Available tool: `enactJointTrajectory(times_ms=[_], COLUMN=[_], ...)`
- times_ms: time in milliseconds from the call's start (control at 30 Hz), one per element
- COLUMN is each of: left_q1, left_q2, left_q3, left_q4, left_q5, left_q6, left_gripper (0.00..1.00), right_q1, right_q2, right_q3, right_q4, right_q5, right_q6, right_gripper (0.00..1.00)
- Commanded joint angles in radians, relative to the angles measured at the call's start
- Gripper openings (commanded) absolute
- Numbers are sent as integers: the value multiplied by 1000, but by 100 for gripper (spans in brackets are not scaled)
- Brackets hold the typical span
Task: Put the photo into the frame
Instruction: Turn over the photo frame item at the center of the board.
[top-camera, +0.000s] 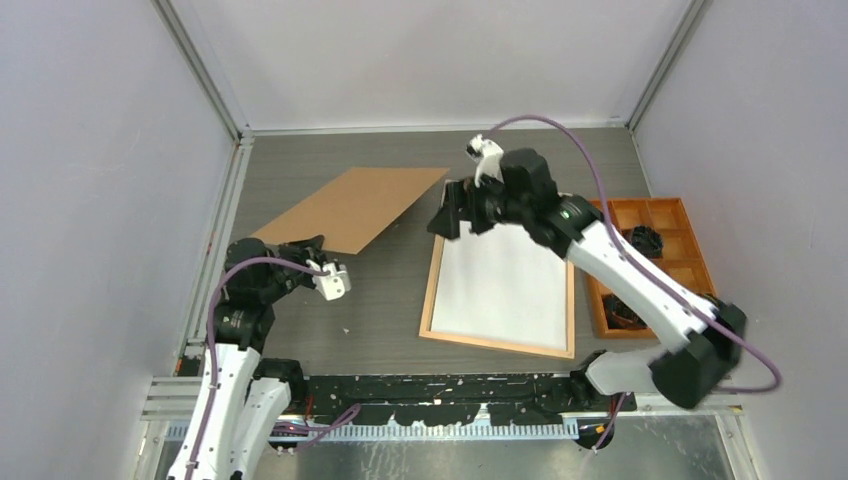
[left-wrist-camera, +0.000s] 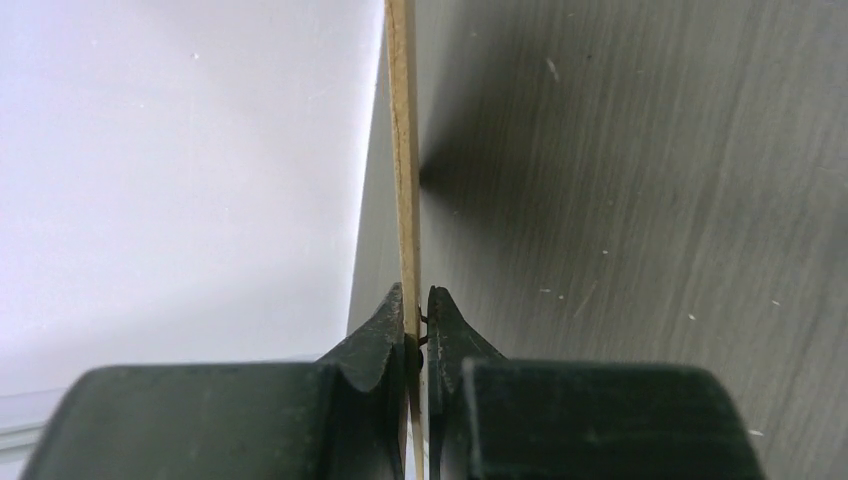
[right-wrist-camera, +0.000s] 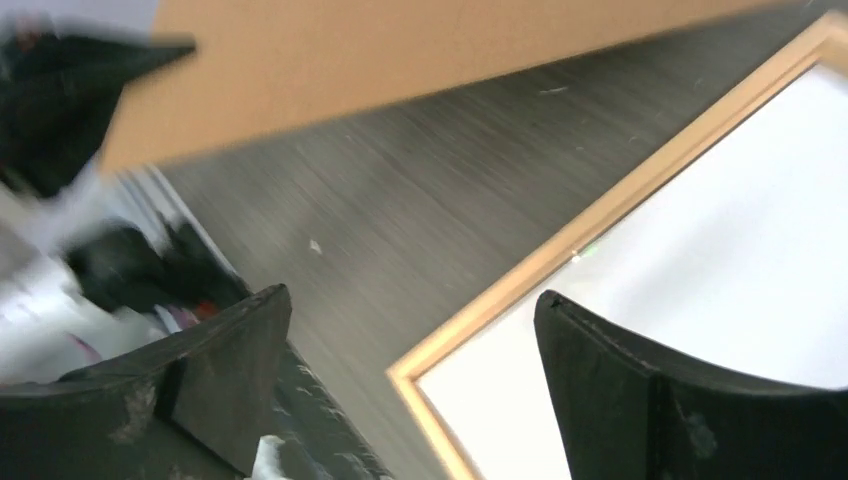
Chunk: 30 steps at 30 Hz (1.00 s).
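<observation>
The left jaws were clamped tight on the thin edge of the photo (left-wrist-camera: 403, 150), a large flat rectangular print showing only its plain brown board back (top-camera: 350, 208). The grip was partway along the board's bottom edge in the top view. The printed side was not visible. The board looked lifted off the dark grey wood-grain bench (top-camera: 380, 300) at the gripped end, though I cannot tell that for sure.

The right jaws stood wide with nothing between them, hanging over the 11 o'clock corner of the frame (top-camera: 431, 290). This thin light-wood rectangular frame had a white centre and lay flat on the bench. Its corner rim (right-wrist-camera: 520, 269) showed between the two black fingers in the right wrist view, with the brown board (right-wrist-camera: 400, 50) beyond it.

The photo sat at about 10 o'clock from the frame, near it but apart, with bare bench between them. An orange compartment tray (top-camera: 668, 216) holding small black parts lay at 3 o'clock of the frame and touched neither.

Progress judged early to middle: the photo was gripped and the frame lay ready, but nothing was in the frame yet. What was left was to carry the board across, square its edges to the wooden border, lower it inside and let go. The main risk was a corner catching on the rim.
</observation>
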Motion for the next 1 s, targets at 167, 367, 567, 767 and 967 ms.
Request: enactJointTrajectory(times_ms=[167, 367, 567, 767, 967], left_q1=[-1, -1, -1, -1, -1], left_q2=[79, 161, 190, 210, 212], left_q3=[318, 499, 573, 613, 610], left_q4=[-475, -707, -777, -800, -794], left_q5=[148, 208, 212, 201, 190], left_q6=[145, 325, 399, 415, 420], left_gripper=[0, 0, 0, 0, 0], right_q1=[147, 183, 185, 203, 245], right_q2=[-166, -156, -114, -37, -2], right_q3=[-236, -218, -257, -210, -188], right_q4=[149, 224, 361, 342, 316], right_q5=[93, 63, 71, -2, 22], right_q6=[-777, -883, -952, -958, -977], right_gripper=[100, 99, 99, 91, 80])
